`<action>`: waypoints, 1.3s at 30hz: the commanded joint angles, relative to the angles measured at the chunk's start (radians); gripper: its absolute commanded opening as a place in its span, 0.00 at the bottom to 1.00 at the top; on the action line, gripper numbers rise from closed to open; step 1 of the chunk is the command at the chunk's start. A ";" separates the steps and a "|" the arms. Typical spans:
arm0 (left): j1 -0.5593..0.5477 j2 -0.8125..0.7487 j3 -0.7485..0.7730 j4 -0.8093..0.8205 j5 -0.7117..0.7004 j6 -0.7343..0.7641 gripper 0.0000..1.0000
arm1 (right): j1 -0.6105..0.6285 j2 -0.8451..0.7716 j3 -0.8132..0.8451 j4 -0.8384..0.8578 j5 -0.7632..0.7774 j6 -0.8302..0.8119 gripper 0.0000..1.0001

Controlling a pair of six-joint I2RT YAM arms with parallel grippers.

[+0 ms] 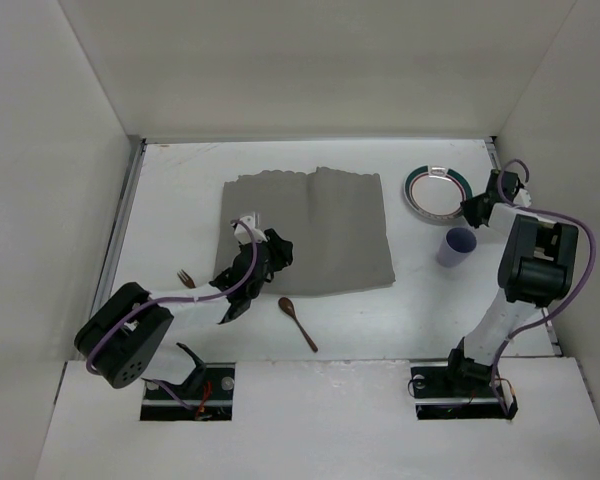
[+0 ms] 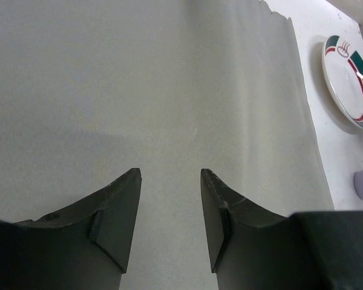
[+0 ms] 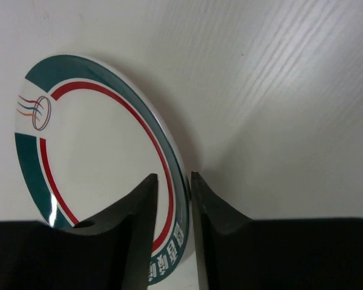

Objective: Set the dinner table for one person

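**A:** Which arm is on the plate [image 1: 435,190]?

**B:** The right one. The right gripper [image 3: 174,176] has its jaws drawn in on the rim. One finger lies over the painted face and the other sits outside the edge, so it looks like a pinch. The rim runs lengthwise through the gap, and the rest of the plate spreads away to that gripper's left.

**A:** And where does it have to go?

**B:** I'd say the placemat [image 1: 310,230], in the middle of the dinner table [image 1: 180,190]. From the right gripper that is further left, past the plate and well apart. The left gripper [image 2: 170,172] hangs over the mat itself, with its jaws spread and nothing between them.

**A:** Is anything in the way?

**B:** The cup [image 1: 458,245] stands just beside the right gripper, on its near left side. A low sweep could clip it.

**A:** What can't you make out?

**B:** The fingers cover the stretch of rim they hold, so I can't confirm contact on the underside. I can tell, though, that the plate hasn't left the table
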 commanded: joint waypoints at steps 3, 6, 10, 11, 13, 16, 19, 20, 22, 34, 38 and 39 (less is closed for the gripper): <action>0.006 -0.028 -0.011 0.057 -0.002 -0.010 0.42 | 0.021 0.027 0.049 0.042 -0.035 0.052 0.18; 0.017 -0.025 -0.013 0.057 0.004 -0.018 0.42 | 0.019 -0.001 0.029 0.069 -0.030 0.069 0.09; 0.019 -0.018 -0.011 0.057 0.004 -0.018 0.42 | 0.009 -0.070 -0.043 0.212 -0.070 0.109 0.06; 0.019 -0.014 -0.010 0.057 0.004 -0.018 0.42 | -0.002 -0.083 -0.054 0.248 -0.099 0.130 0.05; 0.019 -0.014 -0.010 0.057 0.004 -0.019 0.42 | -0.014 -0.102 -0.057 0.302 -0.168 0.165 0.04; 0.028 -0.030 -0.013 0.057 0.001 -0.016 0.42 | -0.014 -0.149 -0.045 0.330 -0.233 0.184 0.04; 0.045 -0.021 -0.015 0.056 0.006 -0.024 0.42 | -0.008 -0.208 -0.022 0.325 -0.256 0.169 0.04; 0.045 -0.019 -0.015 0.056 0.009 -0.029 0.42 | 0.001 -0.226 -0.017 0.324 -0.267 0.160 0.04; 0.045 -0.022 -0.015 0.056 0.015 -0.033 0.42 | 0.028 -0.264 -0.022 0.321 -0.282 0.152 0.04; 0.131 -0.080 -0.070 0.050 0.012 -0.127 0.41 | 0.514 -0.300 -0.143 0.388 -0.267 0.129 0.04; 0.180 -0.134 -0.105 0.047 -0.013 -0.145 0.41 | 0.694 -0.259 -0.131 0.394 -0.195 0.118 0.05; 0.190 -0.137 -0.110 0.045 -0.019 -0.145 0.41 | 0.722 -0.242 -0.120 0.394 -0.192 0.120 0.05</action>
